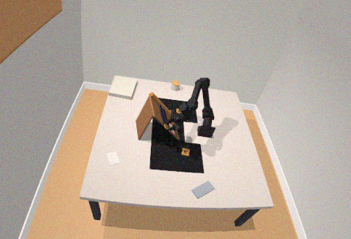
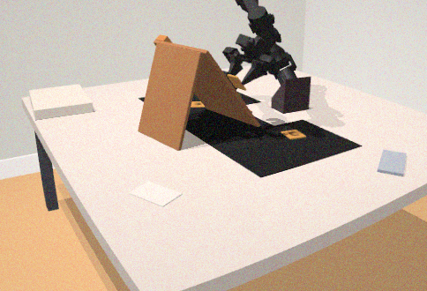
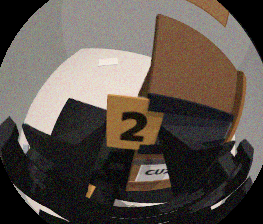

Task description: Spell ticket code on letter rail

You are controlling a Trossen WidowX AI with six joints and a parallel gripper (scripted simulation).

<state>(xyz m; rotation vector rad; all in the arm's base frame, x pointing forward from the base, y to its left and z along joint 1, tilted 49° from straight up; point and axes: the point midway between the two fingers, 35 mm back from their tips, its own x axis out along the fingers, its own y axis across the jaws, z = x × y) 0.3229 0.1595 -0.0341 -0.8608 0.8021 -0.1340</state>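
My gripper [image 1: 175, 125] [image 2: 236, 79] [image 3: 134, 126] is shut on the "2" tile [image 3: 122, 107] [image 2: 237, 83], held upright at the rail's near, open end. The tile's upper right corner is overlapped by the dark rail [image 3: 191, 106] [image 1: 162, 114] in the wrist view. No tile shows in the visible part of the rail; its lower part is partly hidden by a finger. The brown board [image 1: 144, 122] [image 2: 169, 90] [image 3: 193, 60] leans as a tent. The ticket [image 3: 150, 172] begins "CU"; a finger hides the rest. One loose tile [image 1: 186, 152] [image 2: 294, 134] lies on the near black mat; another tile [image 1: 178, 111] [image 2: 198, 104] lies toward the far mat.
A cream block [image 1: 123, 87] [image 2: 62, 100] is at the back left, and an orange-topped cup [image 1: 175, 85] is at the back. A white card [image 1: 113, 158] [image 2: 156, 194] and a blue-grey slab [image 1: 203, 190] [image 2: 393, 162] lie toward the front. Black mat [image 1: 163, 162] [image 2: 265, 165] lies below the board.
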